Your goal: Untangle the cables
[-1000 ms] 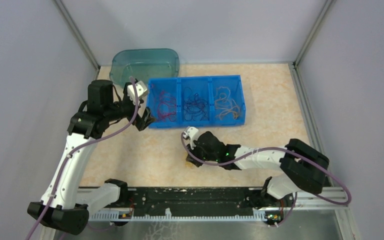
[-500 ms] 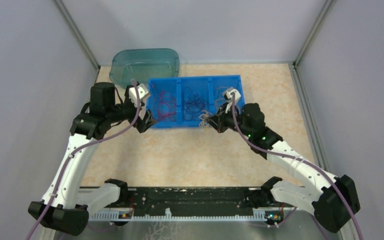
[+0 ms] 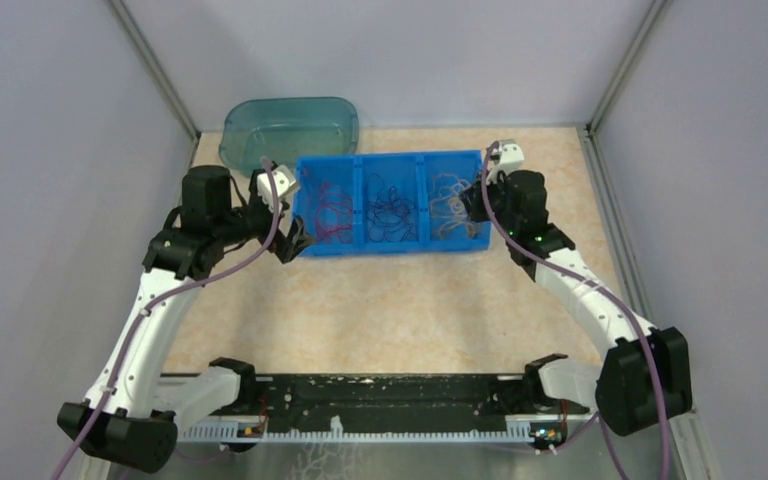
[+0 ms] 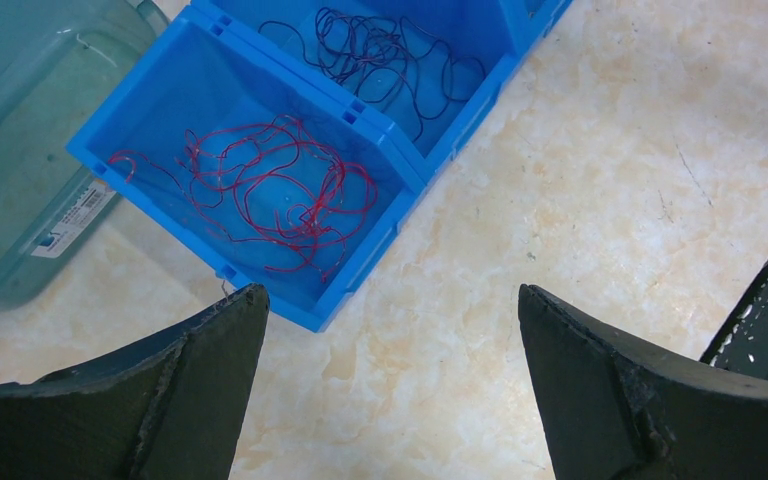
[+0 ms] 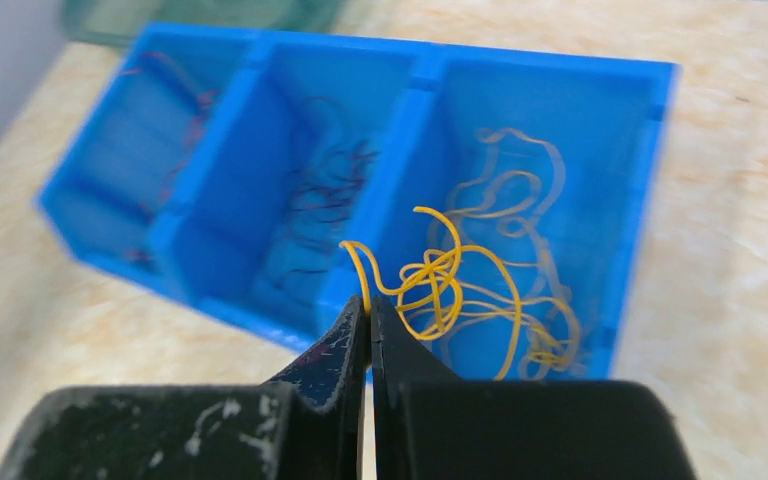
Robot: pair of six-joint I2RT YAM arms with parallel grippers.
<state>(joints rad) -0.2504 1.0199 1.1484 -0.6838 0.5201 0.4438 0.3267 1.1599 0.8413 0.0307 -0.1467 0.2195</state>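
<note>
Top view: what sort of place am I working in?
Probably a lab test cell: plain grey walls on a metal frame enclose a speckled tabletop, and a blue three-compartment bin holds cables sorted by colour.

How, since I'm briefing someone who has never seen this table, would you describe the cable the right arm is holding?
Find the blue three-compartment bin, then its right-hand compartment. Over it, the right gripper has its jaws shut on a curly yellow cable. It is the only cable lifted clear of the bin floor; the red cables and dark cables lie in the other compartments.
</note>
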